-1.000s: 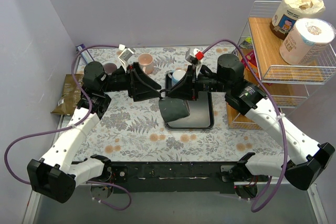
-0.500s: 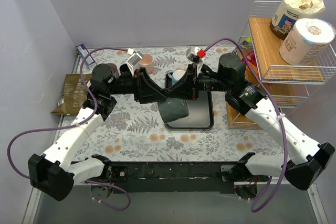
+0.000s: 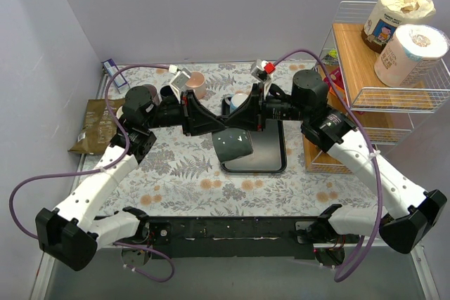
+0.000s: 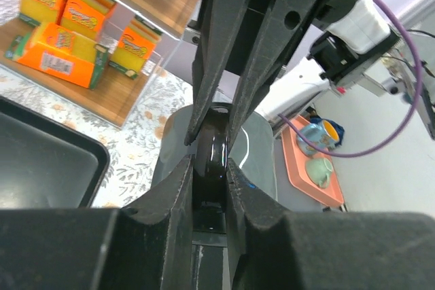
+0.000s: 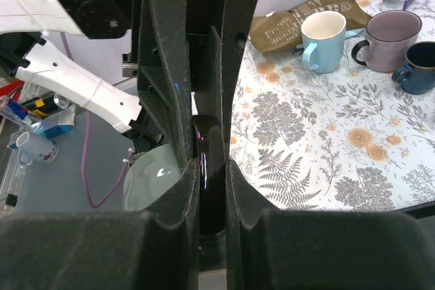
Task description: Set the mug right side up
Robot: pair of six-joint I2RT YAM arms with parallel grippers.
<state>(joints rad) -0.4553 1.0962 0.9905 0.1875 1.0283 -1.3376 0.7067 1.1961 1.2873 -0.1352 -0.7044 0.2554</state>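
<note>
Grip came from both sides at once. The left pincer (image 3: pixel 213 126) and the right pincer (image 3: pixel 238 123) met nose to nose over the far left part of the black tray (image 3: pixel 273 163). The grey mug (image 3: pixel 234 146) hung just below their meeting point, on the side towards the arm bases.

In each wrist view the fingers were nearly closed on a thin, glossy dark part of the mug. Whether that part was rim or handle could not be told. Grey wall showed on both sides of the left pincer's fingers.

From above, the mug's long axis seemed to run from the pincers towards the near edge of the surface, tilted rather than upright. Which end was the mouth was not clear, nor whether the mug touched the tray. Neither arm was nearer, as both held it at the same spot. Any righting turn would probably have to pivot about that shared grip, or one pincer would have to let go.

Beyond the right pincer stood a pale blue mug (image 5: pixel 325 39), a mauve mug (image 5: pixel 393 37) and a dark blue mug (image 5: pixel 421 66), with a brown pouch (image 5: pixel 299 13) behind them. The pouch's white print was too small to read. Orange boxes (image 4: pixel 58 45) on the rack carried print that could not be read either. So did the blue-and-yellow label on the paper bag (image 3: pixel 391 13) beside the paper roll (image 3: pixel 412 54).
</note>
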